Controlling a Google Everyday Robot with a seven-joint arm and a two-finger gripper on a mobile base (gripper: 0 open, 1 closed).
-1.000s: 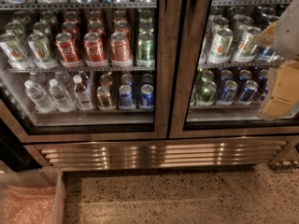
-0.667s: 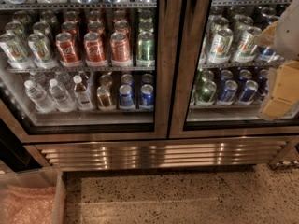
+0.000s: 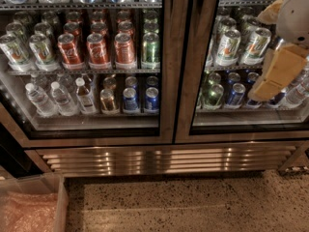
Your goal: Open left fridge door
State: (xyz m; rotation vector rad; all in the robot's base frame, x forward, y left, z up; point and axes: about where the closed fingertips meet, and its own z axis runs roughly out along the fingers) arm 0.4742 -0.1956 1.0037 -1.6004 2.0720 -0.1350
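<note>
1. At the lower left corner, a clear plastic bin [image 3: 30, 208] sits on the speckled floor [image 3: 193, 202], with pinkish bubble wrap inside it. It stands just in front of the fridge's left end, below the door's lower corner.
2. Across the bottom of the fridge [image 3: 289, 153] runs a louvred steel grille [image 3: 164, 159], its slats catching bright reflections.
3. On the right side, the right door [image 3: 200, 57] shows green-white cans [image 3: 241, 45] on its upper shelf and blue cans below them.
4. The gripper [image 3: 276, 75], tan-coloured on a pale arm, hangs at the right edge of the view in front of the right door's glass. It is well apart from the left door, and it is fully open.
5. Nothing stands between the camera and the left door's face; only the bin sits close to its foot.
6. The left fridge door [image 3: 168, 81] fills the left and centre of the view. It sits closed, flush with its twin, and a dark vertical seam divides the two.
7. Its brushed-steel frame is wide along the right side and the bottom, and the glass pane is dark-edged.
8. Through the pane, red cans [image 3: 99, 50] line the middle wire shelf, with silver-green cans to their left and a green can [image 3: 150, 50] at their right.
9. On the shelf below, water bottles [image 3: 48, 98] stand at the left, then a brown-liquid bottle, a gold can and blue cans [image 3: 140, 99].
</note>
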